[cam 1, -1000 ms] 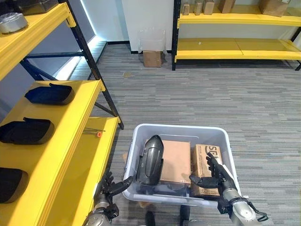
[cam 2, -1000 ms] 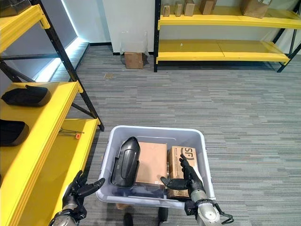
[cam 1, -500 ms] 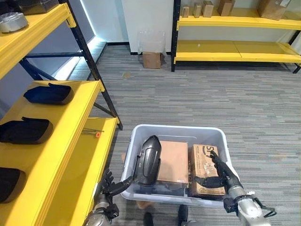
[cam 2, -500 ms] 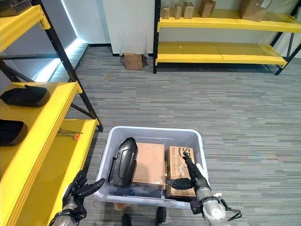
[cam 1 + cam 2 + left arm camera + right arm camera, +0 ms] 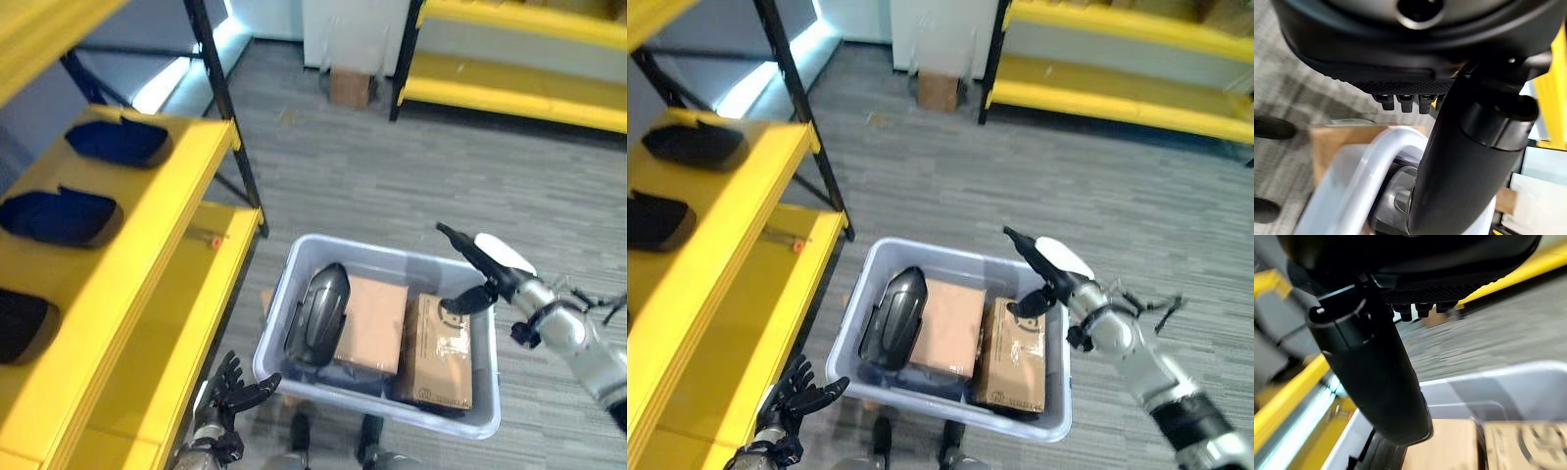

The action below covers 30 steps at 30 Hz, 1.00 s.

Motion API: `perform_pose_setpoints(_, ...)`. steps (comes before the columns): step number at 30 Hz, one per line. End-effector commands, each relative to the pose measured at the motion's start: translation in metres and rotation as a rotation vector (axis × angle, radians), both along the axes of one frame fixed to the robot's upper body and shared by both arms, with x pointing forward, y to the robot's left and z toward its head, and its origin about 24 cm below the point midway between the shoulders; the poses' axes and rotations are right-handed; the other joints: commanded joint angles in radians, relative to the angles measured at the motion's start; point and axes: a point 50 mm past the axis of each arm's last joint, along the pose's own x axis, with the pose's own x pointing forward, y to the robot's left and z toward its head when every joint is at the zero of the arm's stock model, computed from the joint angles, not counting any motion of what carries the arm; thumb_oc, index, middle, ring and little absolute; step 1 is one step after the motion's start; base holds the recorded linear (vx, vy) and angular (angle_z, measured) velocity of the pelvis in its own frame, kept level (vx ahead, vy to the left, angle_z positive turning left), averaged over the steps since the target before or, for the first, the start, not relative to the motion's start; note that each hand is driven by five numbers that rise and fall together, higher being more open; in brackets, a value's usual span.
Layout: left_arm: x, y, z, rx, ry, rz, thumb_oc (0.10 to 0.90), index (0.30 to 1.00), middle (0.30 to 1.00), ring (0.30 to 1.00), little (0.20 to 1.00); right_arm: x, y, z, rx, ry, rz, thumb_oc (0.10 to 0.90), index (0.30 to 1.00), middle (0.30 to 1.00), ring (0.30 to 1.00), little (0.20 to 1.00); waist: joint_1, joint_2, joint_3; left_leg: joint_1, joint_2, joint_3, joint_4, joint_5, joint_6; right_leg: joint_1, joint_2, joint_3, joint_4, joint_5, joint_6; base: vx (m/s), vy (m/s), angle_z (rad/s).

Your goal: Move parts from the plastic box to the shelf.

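A pale grey plastic box [image 5: 364, 251] stands on the carpet. In it a black curved part [image 5: 318, 313] leans at the left, beside a flat cardboard box [image 5: 372, 321] and a printed carton [image 5: 438, 351]. My right hand [image 5: 488, 269] hovers open over the box's far right corner, fingers straight, thumb pointing down, holding nothing. My left hand [image 5: 231, 388] is low at the box's near left corner [image 5: 1369, 159], fingers spread, empty. The yellow shelf [image 5: 191, 162] at the left carries three dark parts [image 5: 120, 142], one behind the other.
A black shelf post [image 5: 231, 127] rises just left of the box. A small orange-tipped item [image 5: 217, 240] lies on the lower yellow board. Across the carpet stand another yellow rack [image 5: 509, 93] and a brown carton [image 5: 350, 86].
My right hand has risen out of the box, from the printed carton up to the far right corner. The camera has shifted. The left hand stays by the near left corner.
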Motion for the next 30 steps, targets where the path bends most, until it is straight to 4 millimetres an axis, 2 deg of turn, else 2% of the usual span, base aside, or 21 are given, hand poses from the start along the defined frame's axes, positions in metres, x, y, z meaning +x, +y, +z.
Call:
perform_pose_setpoints(1, 0.030, 0.002, 0.041, 0.012, -0.239, -0.031, 0.900, 1.000, 1.000, 1.000, 1.000, 0.011, 0.024, 0.056, -0.116, -0.222, 0.133, 0.900, 1.000, 1.000, 1.000, 1.000, 0.022, -0.007, 0.054, -0.052, 0.008, 0.005, 0.071, -0.054, -0.041, 0.036, -0.007, -0.006, 0.054, -0.103, 0.055, -0.09, -0.035, 0.13)
perform_pose_setpoints(5, 0.036, 0.004, 0.053, 0.036, -0.280, -0.051, 0.900, 1.000, 1.000, 1.000, 1.000, 0.015, 0.029, 0.094, -0.372, -0.328, 0.162, 0.900, 1.000, 1.000, 1.000, 1.000, 0.038, -0.017, 0.127, -0.141, 0.019, -0.004, 0.133, -0.061, -0.046, -0.050, -0.012, -0.019, 0.112, -0.111, 0.046, -0.12, -0.037, 0.14)
perform_pose_setpoints(7, 0.038, 0.004, 0.054, 0.040, -0.285, -0.049, 0.900, 1.000, 1.000, 1.000, 1.000, 0.016, 0.032, 0.100, -0.417, -0.345, 0.173, 0.900, 1.000, 1.000, 1.000, 1.000, 0.038, -0.019, 0.137, -0.161, 0.022, -0.004, 0.146, -0.063, -0.047, -0.071, -0.012, -0.021, 0.127, -0.113, 0.044, -0.08, -0.024, 0.04)
perform_pose_setpoints(8, 0.042, 0.004, 0.057, 0.049, -0.294, -0.051, 0.900, 1.000, 1.000, 1.000, 1.000, 0.017, 0.033, 0.110, -0.501, -0.370, 0.168, 0.900, 1.000, 1.000, 1.000, 1.000, 0.041, -0.026, 0.167, -0.193, 0.023, -0.006, 0.178, -0.069, -0.048, -0.100, -0.014, -0.024, 0.153, -0.116, 0.038, -0.09, -0.036, 0.00)
perform_pose_setpoints(10, 0.045, 0.005, 0.061, 0.060, -0.305, -0.047, 0.900, 1.000, 1.000, 1.000, 1.000, 0.018, 0.035, 0.121, -0.592, -0.402, 0.172, 0.900, 1.000, 1.000, 1.000, 1.000, 0.042, -0.034, 0.186, -0.225, 0.028, -0.006, 0.200, -0.075, -0.048, -0.130, -0.009, -0.021, 0.164, -0.113, 0.038, -0.11, -0.036, 0.00)
perform_pose_setpoints(12, 0.047, 0.007, 0.063, 0.074, -0.312, -0.043, 0.900, 1.000, 1.000, 1.000, 1.000, 0.018, 0.040, 0.128, -0.627, -0.430, 0.184, 0.900, 1.000, 1.000, 1.000, 1.000, 0.044, -0.040, 0.195, -0.238, 0.030, -0.003, 0.206, -0.077, -0.047, -0.147, -0.003, -0.019, 0.169, -0.110, 0.038, -0.08, -0.028, -0.02)
perform_pose_setpoints(13, 0.050, 0.008, 0.067, 0.084, -0.325, -0.041, 0.900, 1.000, 1.000, 1.000, 1.000, 0.017, 0.044, 0.136, -0.685, -0.465, 0.193, 0.900, 1.000, 1.000, 1.000, 1.000, 0.051, -0.052, 0.209, -0.256, 0.037, 0.000, 0.211, -0.076, -0.047, -0.168, 0.001, -0.017, 0.174, -0.106, 0.038, -0.06, -0.045, -0.15)
perform_pose_setpoints(19, 0.058, 0.006, 0.075, 0.095, -0.354, -0.037, 0.900, 1.000, 1.000, 1.000, 1.000, 0.017, 0.058, 0.146, -0.857, -0.513, 0.236, 0.900, 1.000, 1.000, 1.000, 1.000, 0.048, -0.065, 0.240, -0.277, 0.039, 0.005, 0.205, -0.072, -0.048, -0.198, 0.004, -0.019, 0.174, -0.099, 0.041, -0.03, -0.019, -0.05)
perform_pose_setpoints(20, 0.063, 0.003, 0.078, 0.105, -0.366, -0.051, 0.900, 1.000, 1.000, 1.000, 1.000, 0.015, 0.067, 0.149, -0.949, -0.528, 0.276, 0.900, 1.000, 1.000, 1.000, 1.000, 0.047, -0.071, 0.253, -0.287, 0.037, 0.003, 0.210, -0.075, -0.049, -0.208, 0.003, -0.018, 0.179, -0.102, 0.040, -0.03, -0.014, -0.02)
perform_pose_setpoints(22, 0.068, 0.002, 0.082, 0.108, -0.385, -0.049, 0.900, 1.000, 1.000, 1.000, 1.000, 0.014, 0.076, 0.150, -1.014, -0.546, 0.308, 0.900, 1.000, 1.000, 1.000, 1.000, 0.042, -0.072, 0.265, -0.295, 0.037, 0.000, 0.217, -0.079, -0.050, -0.215, 0.002, -0.019, 0.182, -0.102, 0.039, -0.03, -0.016, 0.05)
perform_pose_setpoints(25, 0.072, 0.001, 0.086, 0.108, -0.400, -0.046, 0.900, 1.000, 1.000, 1.000, 1.000, 0.013, 0.086, 0.148, -1.062, -0.565, 0.352, 0.900, 1.000, 1.000, 1.000, 1.000, 0.042, -0.077, 0.271, -0.299, 0.037, -0.003, 0.222, -0.083, -0.050, -0.217, 0.004, -0.020, 0.179, -0.100, 0.039, -0.01, -0.008, 0.03)
perform_pose_setpoints(30, 0.077, -0.001, 0.090, 0.098, -0.419, -0.032, 0.900, 1.000, 1.000, 1.000, 1.000, 0.002, 0.105, 0.154, -1.058, -0.651, 0.425, 0.900, 1.000, 1.000, 1.000, 1.000, 0.038, -0.084, 0.277, -0.294, 0.036, -0.003, 0.222, -0.088, -0.049, -0.208, 0.008, -0.018, 0.170, -0.096, 0.040, 0.00, 0.000, 0.00)
